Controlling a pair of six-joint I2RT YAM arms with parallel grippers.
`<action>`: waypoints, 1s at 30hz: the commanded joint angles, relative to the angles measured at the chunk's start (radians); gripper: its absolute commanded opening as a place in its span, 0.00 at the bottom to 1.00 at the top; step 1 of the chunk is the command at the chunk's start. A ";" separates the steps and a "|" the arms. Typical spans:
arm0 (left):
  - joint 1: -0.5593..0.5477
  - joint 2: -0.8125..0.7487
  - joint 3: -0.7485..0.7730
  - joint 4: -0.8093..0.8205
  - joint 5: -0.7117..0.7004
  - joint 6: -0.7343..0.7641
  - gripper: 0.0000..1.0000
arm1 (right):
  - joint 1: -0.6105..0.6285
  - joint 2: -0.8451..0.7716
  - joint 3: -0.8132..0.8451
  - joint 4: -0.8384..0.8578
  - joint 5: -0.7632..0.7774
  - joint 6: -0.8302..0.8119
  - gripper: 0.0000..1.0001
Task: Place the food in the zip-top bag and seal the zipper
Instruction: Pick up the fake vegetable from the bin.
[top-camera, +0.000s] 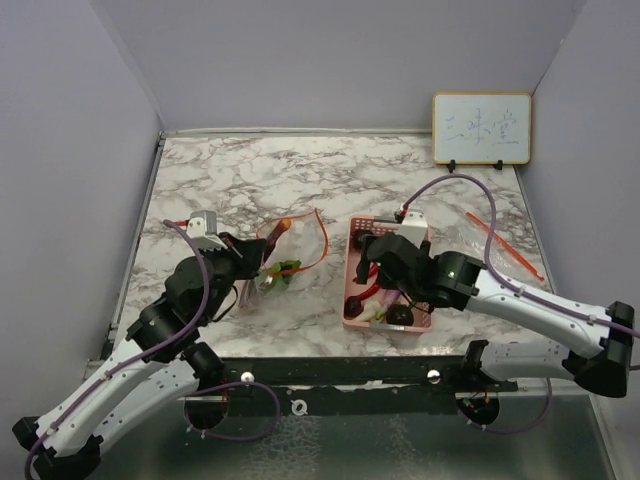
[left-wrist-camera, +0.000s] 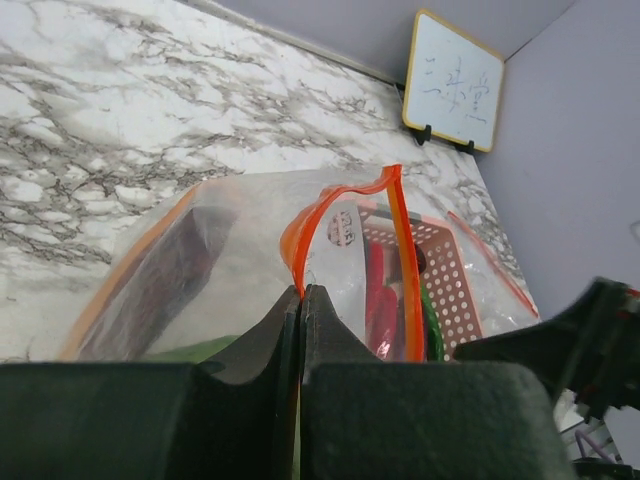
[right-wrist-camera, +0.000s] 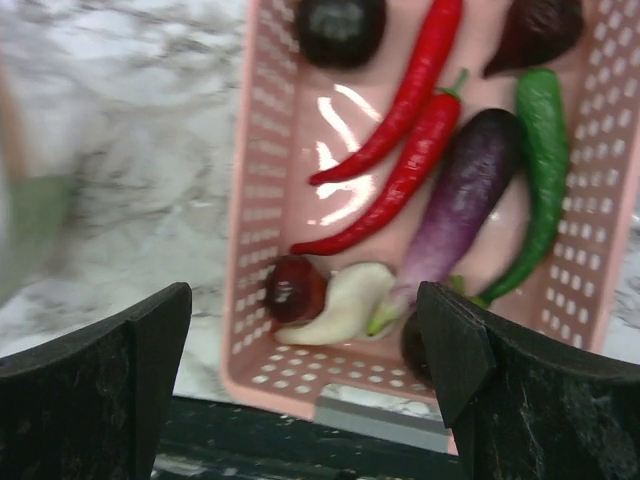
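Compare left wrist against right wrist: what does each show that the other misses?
Left wrist only: the left claw shut on the zip-top bag at its orange rim, plus the whiteboard. Right wrist only: the right claw open, a purple eggplant, a pale mushroom-like piece. Both: the pink basket and red chilies.

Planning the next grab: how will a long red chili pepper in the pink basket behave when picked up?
The red chili peppers look glossy, so probably slippery. Long and thin, they are likely light and may pivot if pinched near one end. The two lie close together, so lifting one could nudge the other.
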 joint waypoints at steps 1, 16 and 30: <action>0.001 -0.015 0.056 0.048 -0.001 0.048 0.00 | -0.086 0.099 -0.013 -0.141 0.028 0.053 0.94; 0.002 0.056 -0.035 0.129 0.061 0.012 0.00 | -0.392 0.256 -0.217 0.211 -0.223 -0.113 0.73; 0.000 0.099 -0.041 0.159 0.073 0.021 0.00 | -0.431 0.382 -0.244 0.278 -0.247 -0.125 0.37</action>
